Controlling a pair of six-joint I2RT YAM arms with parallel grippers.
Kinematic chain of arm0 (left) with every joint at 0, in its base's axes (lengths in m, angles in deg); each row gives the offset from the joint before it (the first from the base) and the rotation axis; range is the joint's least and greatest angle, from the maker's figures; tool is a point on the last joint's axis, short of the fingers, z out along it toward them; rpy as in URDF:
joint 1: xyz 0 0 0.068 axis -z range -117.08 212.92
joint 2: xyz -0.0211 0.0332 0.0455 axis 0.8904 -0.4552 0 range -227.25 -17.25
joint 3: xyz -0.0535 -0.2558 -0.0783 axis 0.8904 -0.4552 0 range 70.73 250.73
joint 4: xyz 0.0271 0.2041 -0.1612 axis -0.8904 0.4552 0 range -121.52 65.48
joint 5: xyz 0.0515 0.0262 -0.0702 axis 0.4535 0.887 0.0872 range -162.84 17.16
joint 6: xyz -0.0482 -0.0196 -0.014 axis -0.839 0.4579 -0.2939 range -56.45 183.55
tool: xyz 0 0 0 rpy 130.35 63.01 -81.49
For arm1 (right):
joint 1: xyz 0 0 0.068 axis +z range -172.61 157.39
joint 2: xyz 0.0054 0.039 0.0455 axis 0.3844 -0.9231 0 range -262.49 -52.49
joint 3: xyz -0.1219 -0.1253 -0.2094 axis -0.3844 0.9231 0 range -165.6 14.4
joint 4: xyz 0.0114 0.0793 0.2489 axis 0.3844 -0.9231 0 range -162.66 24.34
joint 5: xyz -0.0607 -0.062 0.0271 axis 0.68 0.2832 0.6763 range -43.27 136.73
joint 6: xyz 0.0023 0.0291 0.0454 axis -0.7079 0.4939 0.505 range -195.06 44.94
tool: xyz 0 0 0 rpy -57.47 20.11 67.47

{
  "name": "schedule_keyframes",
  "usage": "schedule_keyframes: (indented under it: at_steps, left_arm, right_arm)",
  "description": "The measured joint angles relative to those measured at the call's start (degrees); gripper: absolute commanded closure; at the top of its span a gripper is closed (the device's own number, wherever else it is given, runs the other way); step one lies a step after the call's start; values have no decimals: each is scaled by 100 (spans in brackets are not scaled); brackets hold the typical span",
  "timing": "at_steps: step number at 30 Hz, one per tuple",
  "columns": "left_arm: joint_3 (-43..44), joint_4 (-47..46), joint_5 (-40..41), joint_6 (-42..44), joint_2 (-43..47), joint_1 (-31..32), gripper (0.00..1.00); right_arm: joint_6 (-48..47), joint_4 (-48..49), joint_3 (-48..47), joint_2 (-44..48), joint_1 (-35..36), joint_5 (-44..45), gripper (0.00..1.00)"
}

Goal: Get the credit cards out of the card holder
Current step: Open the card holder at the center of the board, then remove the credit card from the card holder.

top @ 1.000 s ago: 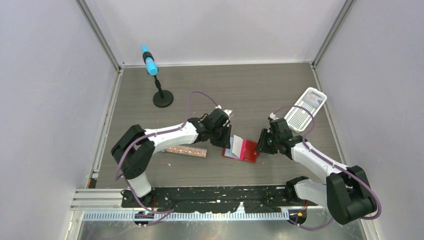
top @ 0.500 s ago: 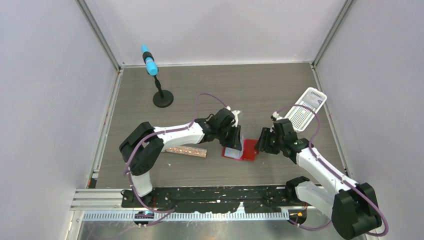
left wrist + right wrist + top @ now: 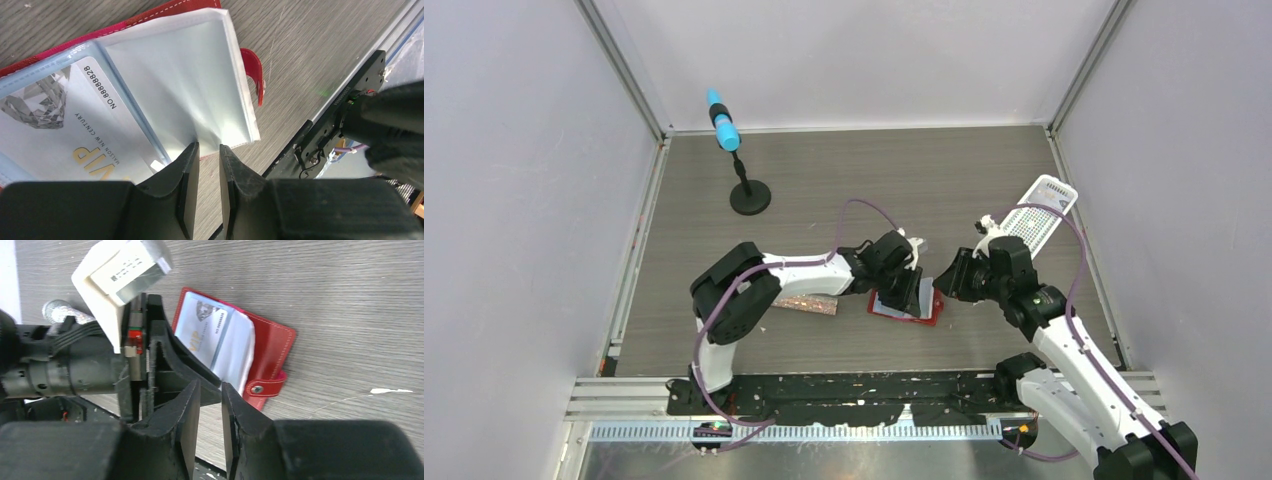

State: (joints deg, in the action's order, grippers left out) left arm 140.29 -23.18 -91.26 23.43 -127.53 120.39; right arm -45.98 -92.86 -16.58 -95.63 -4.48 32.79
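Note:
The red card holder lies open on the table between the arms, its clear pockets facing up. One pale credit card printed "VIP" sits inside a pocket; it also shows in the right wrist view. The pocket page to its right looks empty. My left gripper is low over the card holder, its tips at the near edge of the pocket pages, jaws nearly together with nothing between them. My right gripper hovers just right of the card holder, jaws nearly together and empty.
A glittery pink-brown tube lies left of the card holder, under the left arm. A white perforated basket lies at the back right. A black stand with a blue tip is at the back left. The base rail is close by.
My left gripper has moved right, onto the open card holder. My right gripper has lifted off the card holder's right edge and drawn back a little.

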Motion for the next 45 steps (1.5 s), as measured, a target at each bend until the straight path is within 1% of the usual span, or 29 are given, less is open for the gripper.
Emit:
schedule_keyframes:
  at_steps: [5,9,17,22,24,26,31,33,39,45]
  left_arm:
    - [-7,-13,39,-2,-72,39,76]
    - [-136,-258,66,-44,-72,44,76]
    - [-579,-844,83,-442,-26,70,75]
    - [-754,-883,87,-625,149,83,69]
    - [-852,-793,155,-643,332,92,65]
    - [-925,-612,275,-634,575,92,63]
    - [-1060,-221,560,-592,1298,-28,63]
    - [-1078,-90,623,-551,1440,-160,64]
    - [-1078,313,833,-278,1366,-562,64]
    - [-997,407,850,-111,1019,-664,64]
  right_arm:
    - [192,291,129,-4,0,-323,78]
    - [398,654,354,-177,0,-501,80]
    - [704,1318,605,-841,0,-560,83]
    - [713,1875,791,-1445,0,-562,81]
    - [710,2022,909,-1650,0,-562,81]
    - [706,2116,1005,-1823,0,-562,81]
    - [658,2306,1075,-2105,0,-562,79]
    - [599,2365,1086,-2142,0,-564,77]
    - [509,2524,1097,-2140,0,-625,75]
    - [538,2647,1097,-2037,4,-721,75]
